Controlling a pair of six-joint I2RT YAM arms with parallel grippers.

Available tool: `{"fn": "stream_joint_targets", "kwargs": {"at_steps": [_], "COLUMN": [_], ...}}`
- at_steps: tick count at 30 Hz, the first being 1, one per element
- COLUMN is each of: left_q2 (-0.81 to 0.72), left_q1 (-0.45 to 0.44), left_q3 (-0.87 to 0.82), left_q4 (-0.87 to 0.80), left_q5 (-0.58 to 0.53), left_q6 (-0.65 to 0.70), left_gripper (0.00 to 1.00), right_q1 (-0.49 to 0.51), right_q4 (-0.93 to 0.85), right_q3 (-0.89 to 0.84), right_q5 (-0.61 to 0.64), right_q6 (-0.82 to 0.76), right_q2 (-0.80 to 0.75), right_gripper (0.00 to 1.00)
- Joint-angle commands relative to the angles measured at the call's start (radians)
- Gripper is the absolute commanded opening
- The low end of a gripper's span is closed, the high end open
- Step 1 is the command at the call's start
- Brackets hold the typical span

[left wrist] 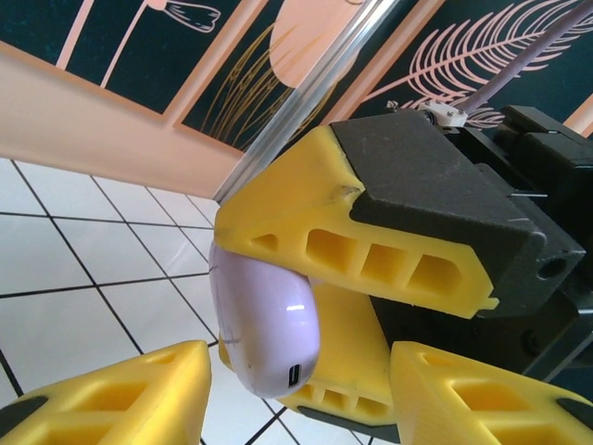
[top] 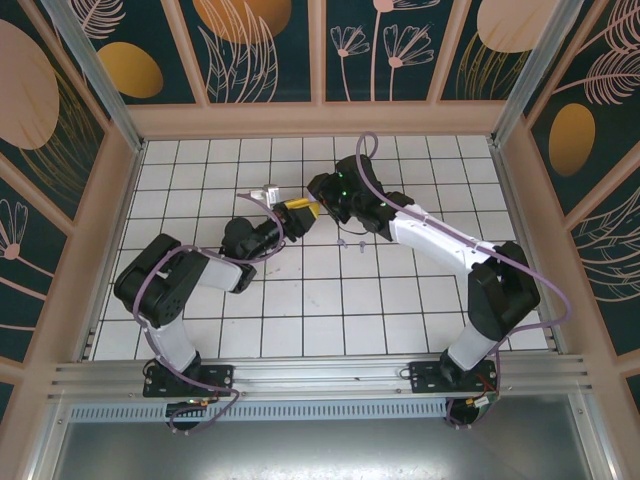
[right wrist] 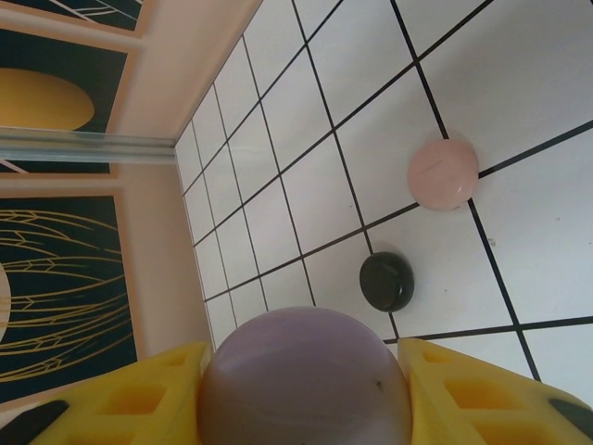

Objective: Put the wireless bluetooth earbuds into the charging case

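My right gripper [right wrist: 306,366] is shut on a lavender charging case [right wrist: 304,380], a rounded closed shell with a port at one end. In the left wrist view the same case [left wrist: 264,324] sits pinched between the right gripper's yellow fingers [left wrist: 361,236]. My left gripper [left wrist: 298,375] stands open around the case's lower end, with a gap showing beside its left finger [left wrist: 111,399]. Seen from above, both grippers meet over the middle of the table, left gripper [top: 302,212] and right gripper [top: 322,204]. Two tiny lavender earbuds [top: 343,242] lie on the tiles just right of them.
A pink round case [right wrist: 445,173] and a black round case [right wrist: 386,281] lie on the white grid table [right wrist: 306,120] below the right wrist. A small white camera [top: 265,193] sits on the left gripper's arm. Patterned walls and a metal post [left wrist: 296,93] close in the table.
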Motion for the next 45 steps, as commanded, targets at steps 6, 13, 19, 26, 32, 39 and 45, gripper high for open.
{"fn": "stream_joint_targets", "kwargs": {"at_steps": [6,13,19,26,32,39,45], "left_q2": [0.027,0.037,0.036,0.043,0.061,0.072,0.072], "left_q1": [-0.006,-0.006,-0.006,-0.006,-0.006,-0.006,-0.006], "left_q3": [0.037,0.043,0.040,0.047,0.058,0.051,0.052], "left_q4": [0.059,0.076,0.086,0.106,0.126,0.162,0.172], "left_q5": [0.002,-0.008,-0.023,-0.043,-0.052,-0.073,-0.069], "left_q6": [-0.015,-0.021,-0.023,-0.030,-0.043,-0.056,-0.059], "left_gripper": [0.48,0.41,0.39,0.39,0.32,0.21,0.08], "right_q1": [0.020,0.026,0.031,0.035,0.036,0.040,0.043], "right_q4": [0.048,0.053,0.055,0.055,0.059,0.075,0.083], "right_q3": [0.039,0.037,0.034,0.031,0.028,0.015,0.011], "right_q5": [-0.005,-0.009,-0.013,-0.018,-0.021,-0.031,-0.028], "right_q6": [0.011,0.014,0.014,0.020,0.022,0.032,0.035], "right_q2": [0.004,-0.001,-0.006,-0.011,-0.020,-0.031,-0.037], "right_gripper": [0.32,0.31,0.31,0.30,0.30,0.30,0.30]}}
